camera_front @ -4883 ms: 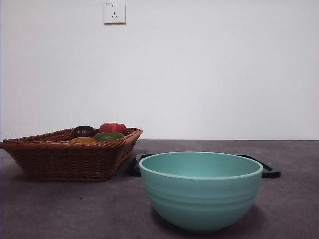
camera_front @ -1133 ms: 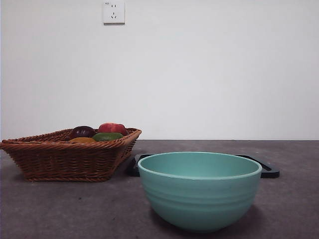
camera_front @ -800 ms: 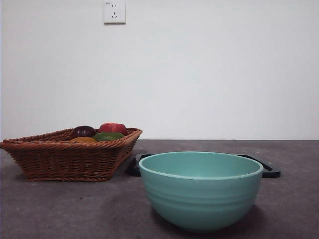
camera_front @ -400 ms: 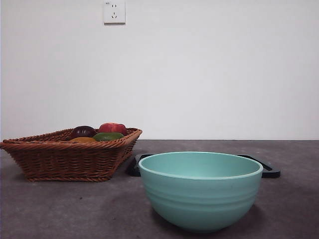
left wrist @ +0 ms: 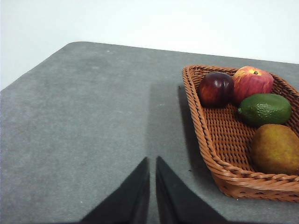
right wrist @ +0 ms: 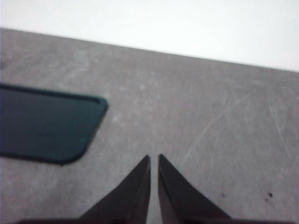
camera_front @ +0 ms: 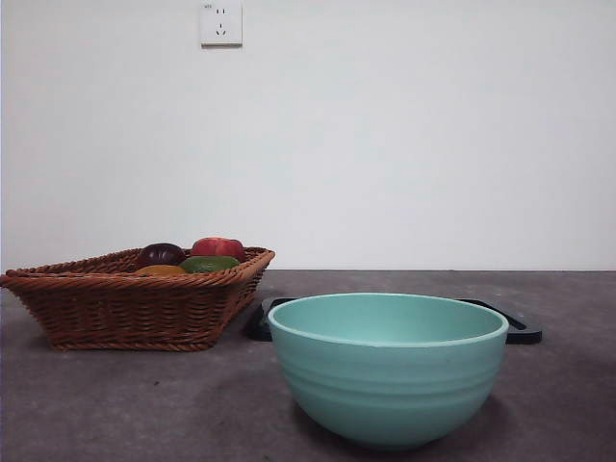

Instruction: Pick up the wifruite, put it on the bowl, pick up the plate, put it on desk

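Note:
The brownish-orange wifruite [left wrist: 275,148] lies in a wicker basket [left wrist: 224,173], at its near corner; in the front view only its top [camera_front: 160,271] shows above the rim. The mint-green bowl [camera_front: 387,369] stands empty at the front of the grey desk [camera_front: 144,404]. A flat dark plate [camera_front: 516,328] lies on the desk behind the bowl; its rounded corner shows in the right wrist view [right wrist: 46,123]. My left gripper [left wrist: 153,161] is shut and empty over bare desk beside the basket. My right gripper [right wrist: 154,158] is shut and empty over bare desk beside the plate.
The basket [camera_front: 125,298] at the left also holds a dark purple fruit [left wrist: 216,88], a red peach-like fruit [left wrist: 252,81] and a green fruit [left wrist: 265,108]. A white wall with a socket [camera_front: 220,23] stands behind the desk.

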Controlling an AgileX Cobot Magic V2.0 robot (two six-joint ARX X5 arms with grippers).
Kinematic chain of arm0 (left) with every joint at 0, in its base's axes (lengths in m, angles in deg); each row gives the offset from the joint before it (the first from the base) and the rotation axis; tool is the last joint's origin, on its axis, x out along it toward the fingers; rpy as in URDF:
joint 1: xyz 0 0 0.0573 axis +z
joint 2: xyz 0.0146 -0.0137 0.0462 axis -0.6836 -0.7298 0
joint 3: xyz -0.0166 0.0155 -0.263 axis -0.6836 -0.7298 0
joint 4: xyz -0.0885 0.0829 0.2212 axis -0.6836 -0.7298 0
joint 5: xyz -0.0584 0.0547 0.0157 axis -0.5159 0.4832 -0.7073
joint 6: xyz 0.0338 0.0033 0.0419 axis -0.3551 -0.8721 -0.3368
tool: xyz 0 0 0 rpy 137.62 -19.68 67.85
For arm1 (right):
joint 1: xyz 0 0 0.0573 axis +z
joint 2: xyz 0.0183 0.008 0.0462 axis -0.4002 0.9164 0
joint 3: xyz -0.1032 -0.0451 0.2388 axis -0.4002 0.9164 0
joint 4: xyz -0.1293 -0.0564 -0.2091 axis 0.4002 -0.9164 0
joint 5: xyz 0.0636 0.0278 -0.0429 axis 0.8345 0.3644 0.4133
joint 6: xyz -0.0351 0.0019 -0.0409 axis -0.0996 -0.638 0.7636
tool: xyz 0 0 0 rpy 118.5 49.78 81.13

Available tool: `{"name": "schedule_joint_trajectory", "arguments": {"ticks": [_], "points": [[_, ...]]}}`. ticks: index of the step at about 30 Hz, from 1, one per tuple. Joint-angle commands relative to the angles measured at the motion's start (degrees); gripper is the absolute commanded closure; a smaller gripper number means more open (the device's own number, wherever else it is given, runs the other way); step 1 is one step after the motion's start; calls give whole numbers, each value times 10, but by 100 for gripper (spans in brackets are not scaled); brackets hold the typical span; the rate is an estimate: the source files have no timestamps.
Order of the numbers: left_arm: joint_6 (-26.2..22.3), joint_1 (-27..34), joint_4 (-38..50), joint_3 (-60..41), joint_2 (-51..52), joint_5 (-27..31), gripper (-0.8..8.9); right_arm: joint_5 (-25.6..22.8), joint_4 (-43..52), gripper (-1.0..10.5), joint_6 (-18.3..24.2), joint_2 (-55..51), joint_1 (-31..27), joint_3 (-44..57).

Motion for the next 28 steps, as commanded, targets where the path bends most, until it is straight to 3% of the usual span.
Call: {"name": "schedule_joint_trajectory", "arguments": {"ticks": [1,28], "points": [[-10,1,-3,-12,1,1,794,-9,3,923,2,-4,-1,3],[-10,1,-3,-12,1,1,794,-17,-9,923,-20,-14,-1,3]]}}
